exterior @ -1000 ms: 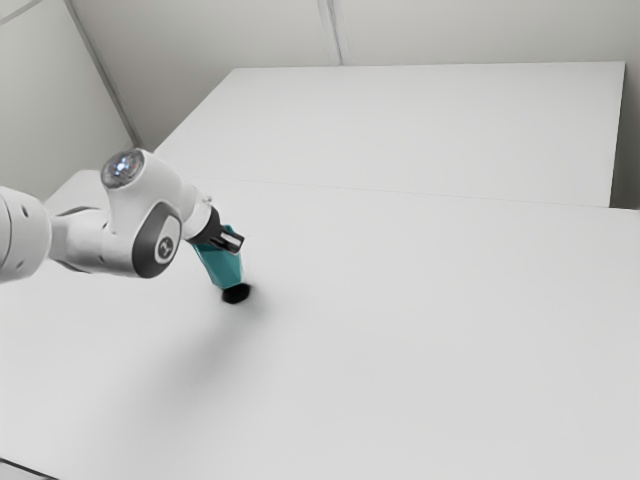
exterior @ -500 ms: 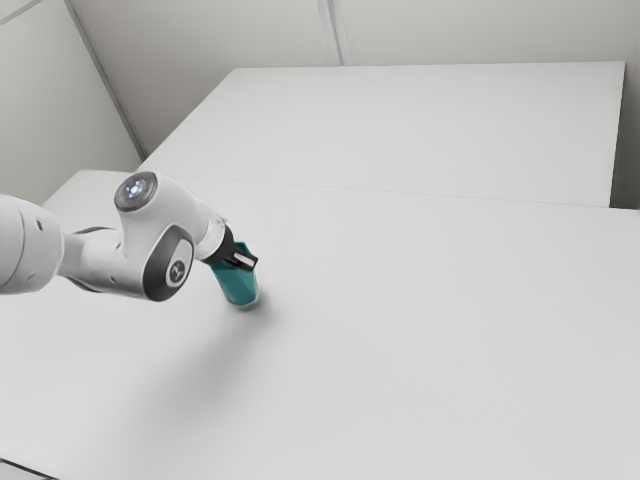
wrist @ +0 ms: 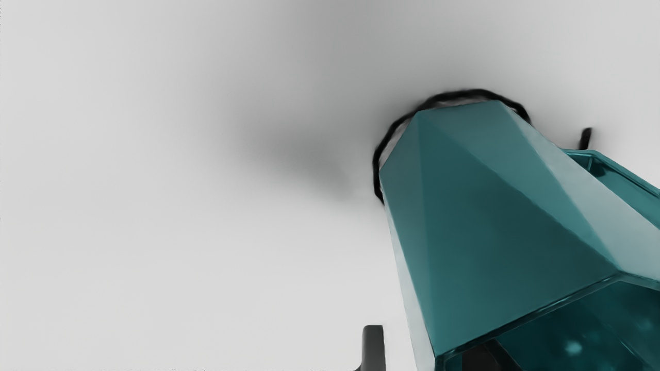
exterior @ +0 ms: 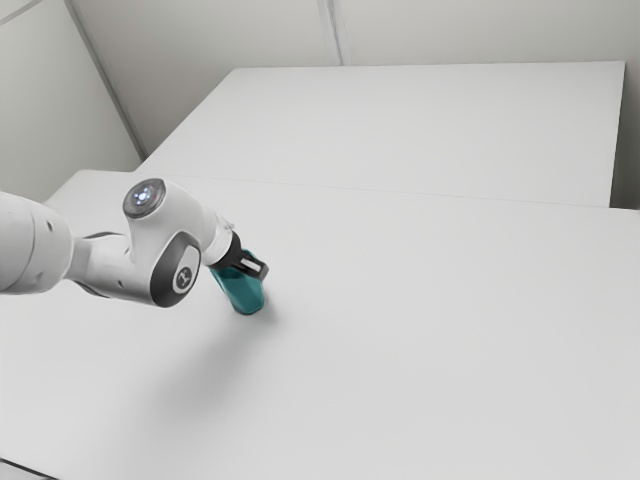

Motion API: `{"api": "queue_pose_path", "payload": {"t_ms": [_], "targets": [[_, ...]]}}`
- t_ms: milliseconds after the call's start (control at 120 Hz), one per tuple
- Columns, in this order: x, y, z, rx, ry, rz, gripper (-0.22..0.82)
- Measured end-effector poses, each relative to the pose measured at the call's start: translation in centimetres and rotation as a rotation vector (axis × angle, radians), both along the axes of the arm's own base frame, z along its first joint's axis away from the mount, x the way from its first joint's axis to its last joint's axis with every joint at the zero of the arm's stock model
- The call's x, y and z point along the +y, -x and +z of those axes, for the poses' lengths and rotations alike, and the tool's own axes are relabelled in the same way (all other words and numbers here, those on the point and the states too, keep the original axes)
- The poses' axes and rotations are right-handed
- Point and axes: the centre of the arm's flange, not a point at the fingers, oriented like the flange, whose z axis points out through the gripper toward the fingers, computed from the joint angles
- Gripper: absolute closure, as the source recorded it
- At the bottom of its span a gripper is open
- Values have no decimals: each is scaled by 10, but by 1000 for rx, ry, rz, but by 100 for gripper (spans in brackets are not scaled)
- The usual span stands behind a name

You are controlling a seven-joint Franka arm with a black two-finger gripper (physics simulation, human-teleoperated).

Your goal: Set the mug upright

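Observation:
In the exterior view my gripper is at the upper end of the teal mug. The mug's lower end is at the table, and its body leans toward the exterior view's left. The wrist view shows the faceted mug with its mouth toward my hand and a dark outline around its base. My gripper straddles the mug's wall: one finger outside with a strip of table showing beside it, a dark finger shape inside the mouth. The fingers stand open. The handle juts from the side.
The white table stretches toward the exterior view's right. Beyond it lies another white surface, with pale walls behind. Soft shadows of arm and mug fall on the table.
The arm has moved lower and toward the exterior view's right. The mug has shifted the same way, its lower end has come down to the table, and it leans less sharply.

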Motion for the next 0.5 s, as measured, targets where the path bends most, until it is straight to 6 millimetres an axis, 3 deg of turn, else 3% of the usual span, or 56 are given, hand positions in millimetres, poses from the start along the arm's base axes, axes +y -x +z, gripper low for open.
{"api": "queue_pose_path", "payload": {"t_ms": [92,200,375,500], "targets": [[-2,1,8,-13,-6,-6,31],[1,3,25,-33,-15,-1,18],[7,8,58,-44,-35,13,8],[5,-5,105,-47,-39,15,4]]}}
